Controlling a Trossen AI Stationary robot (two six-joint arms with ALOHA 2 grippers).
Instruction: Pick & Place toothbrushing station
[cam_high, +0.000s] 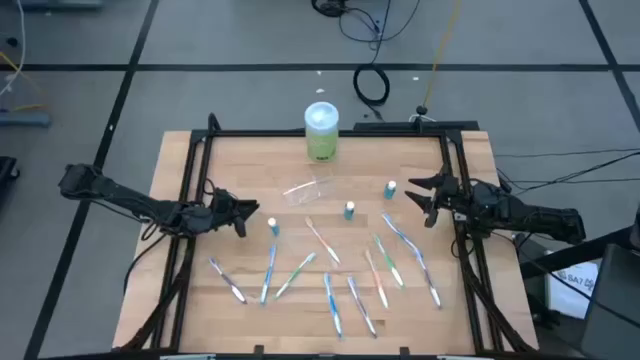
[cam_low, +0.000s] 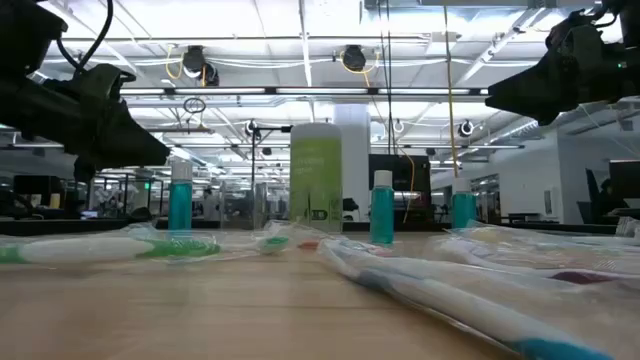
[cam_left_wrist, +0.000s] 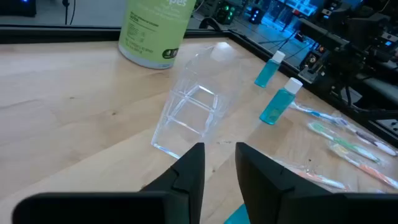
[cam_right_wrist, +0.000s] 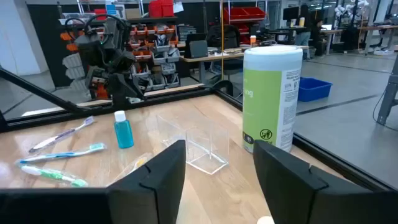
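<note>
The clear plastic cup lies on its side at the table's middle. It also shows in the left wrist view and the right wrist view. Three small teal tubes stand upright around it. Several slim multicoloured toothbrushes lie flat, scattered over the near half. My left gripper hovers open to the cup's left, just left of the leftmost tube; its fingers point toward the cup. My right gripper hovers open to the cup's right, nothing between its fingers.
A tall green cylindrical container with a pale lid stands at the far middle of the table, behind the cup. A black frame runs along the table's left, right and far sides. Bare wood lies between the cup and the left rail.
</note>
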